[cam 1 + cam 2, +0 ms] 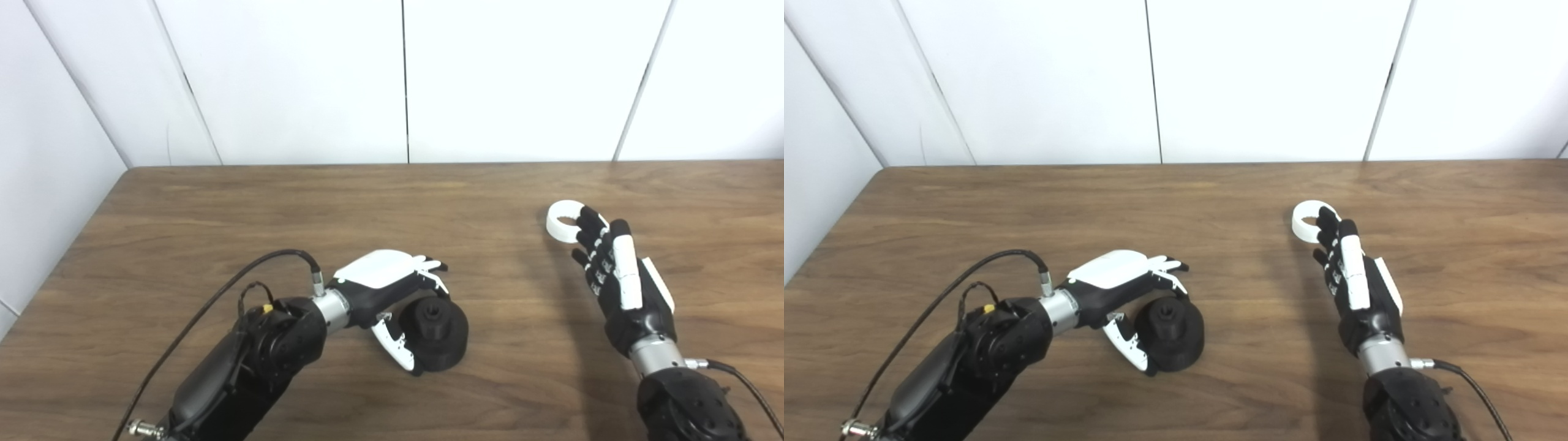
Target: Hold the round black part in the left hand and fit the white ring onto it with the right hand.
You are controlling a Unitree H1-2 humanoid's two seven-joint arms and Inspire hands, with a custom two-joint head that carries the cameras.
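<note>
Nearest the front edge, two black arms enter the desk (306,202), one from each side. One brown wooden desk carries everything, with white wall panels (520,79) behind its back edge. No container is on it.

On the left half, near the front edge, the left hand (392,294) lies on its side with its white back upward. Its fingers (432,269) curve over the far side of the black part (436,331) and its thumb (395,346) curls round the near side, so the hand cups the part. The part sits flat on the desk, a single round piece with a raised hub and a hole in its top. Whether the grip is firm cannot be told.

On the right half, the right hand (1356,275) reaches away from the front edge, fingers extended and only slightly spread, holding nothing. Its fingertips (1326,217) overlap the near rim of the ring (1304,226); contact cannot be told. The one white ring lies flat on the desk, toward the middle of the right half, well apart from the black part.
</note>
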